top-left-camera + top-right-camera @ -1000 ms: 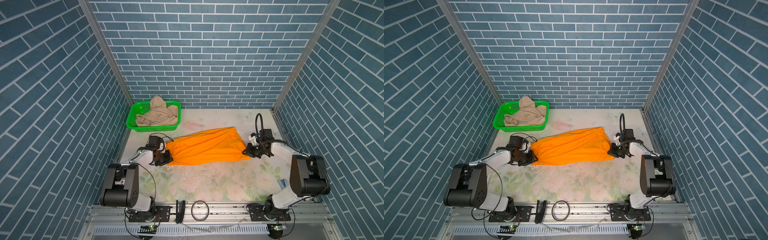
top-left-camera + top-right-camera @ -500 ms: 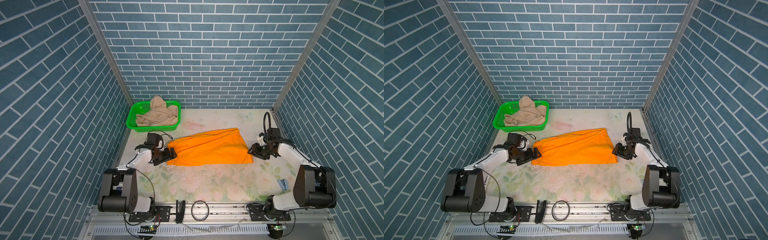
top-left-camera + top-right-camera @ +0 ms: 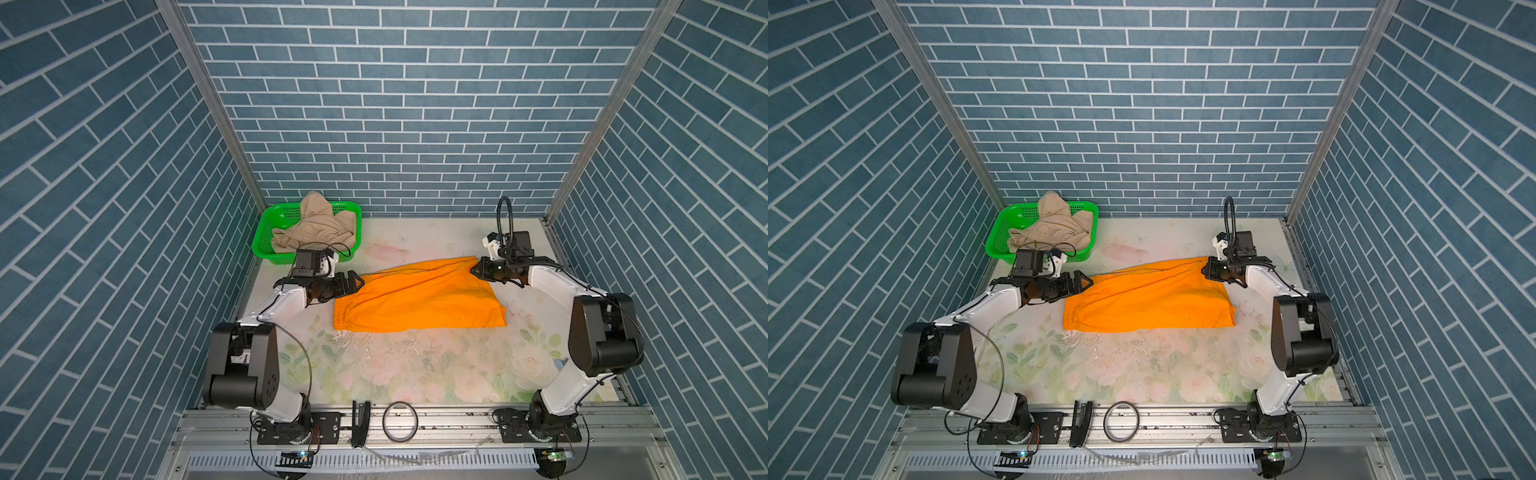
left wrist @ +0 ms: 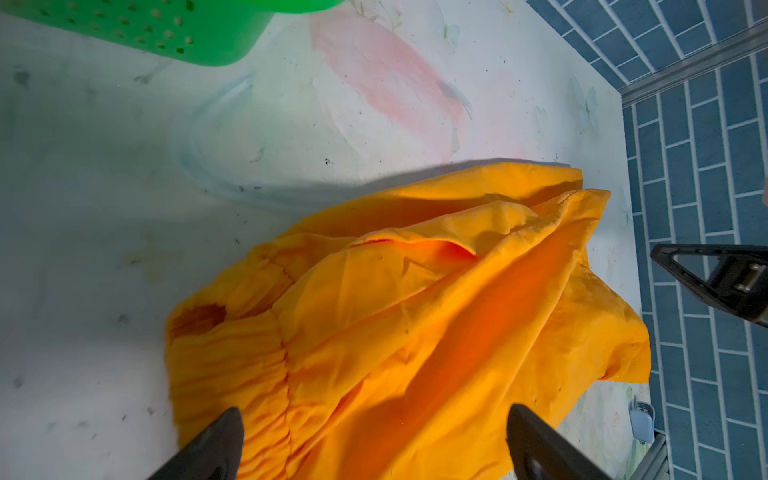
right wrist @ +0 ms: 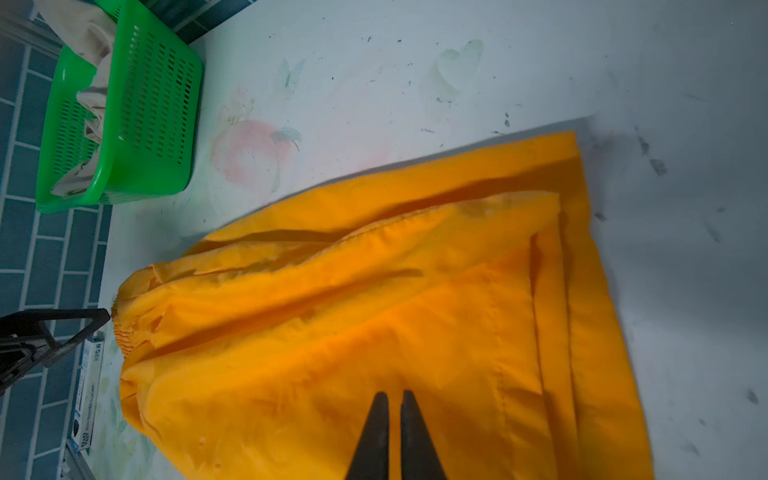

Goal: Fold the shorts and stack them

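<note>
The orange shorts lie folded flat mid-table, gathered waistband to the left. My left gripper stands open at the waistband's back left corner. In its wrist view the fingers straddle the gathered cloth without closing on it. My right gripper is at the back right corner, its fingers almost together over the cloth. Whether fabric is pinched does not show. The beige shorts sit crumpled in the basket.
The green perforated basket stands in the back left corner, just behind my left arm. Blue brick walls close in three sides. A black ring and a black clip lie on the front rail.
My left gripper opened and let go of the waistband. The right gripper opened, moved back to the shorts' rear right corner and closed again. The orange shorts settled flatter.
</note>
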You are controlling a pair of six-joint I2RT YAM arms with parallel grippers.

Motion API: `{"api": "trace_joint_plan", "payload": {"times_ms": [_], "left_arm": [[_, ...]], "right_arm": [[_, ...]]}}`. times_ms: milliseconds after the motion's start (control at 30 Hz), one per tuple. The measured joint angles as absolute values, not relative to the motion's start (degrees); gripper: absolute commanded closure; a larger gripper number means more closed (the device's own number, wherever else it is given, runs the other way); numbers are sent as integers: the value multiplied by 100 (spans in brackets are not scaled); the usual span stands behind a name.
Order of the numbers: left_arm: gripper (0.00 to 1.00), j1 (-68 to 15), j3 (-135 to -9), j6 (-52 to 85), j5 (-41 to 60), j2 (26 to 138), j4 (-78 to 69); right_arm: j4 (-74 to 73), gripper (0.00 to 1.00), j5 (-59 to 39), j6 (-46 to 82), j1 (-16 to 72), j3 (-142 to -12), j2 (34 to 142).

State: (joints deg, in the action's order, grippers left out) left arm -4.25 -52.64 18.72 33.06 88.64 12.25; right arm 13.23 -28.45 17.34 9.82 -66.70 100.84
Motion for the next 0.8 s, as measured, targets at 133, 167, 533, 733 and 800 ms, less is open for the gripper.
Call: {"api": "trace_joint_plan", "payload": {"times_ms": [133,167,533,733,800], "left_arm": [[0,-563,-5616,1806,3308,9426,862],[0,-576,-5653,1785,3273,9526,790],[0,-578,-5697,1581,2803,10154,434],[0,-582,-5760,1474,2716,10145,543],[0,-582,-5798,1448,2668,10097,633]], "right_arm": [[954,93,-2976,1824,1022,-7118,10903],[882,93,-2982,1826,1022,-7212,11074],[928,73,-2724,1841,917,-8112,12147],[1472,47,-2456,1559,867,-8261,11883],[1632,45,-2375,1479,867,-8180,11535]]}}
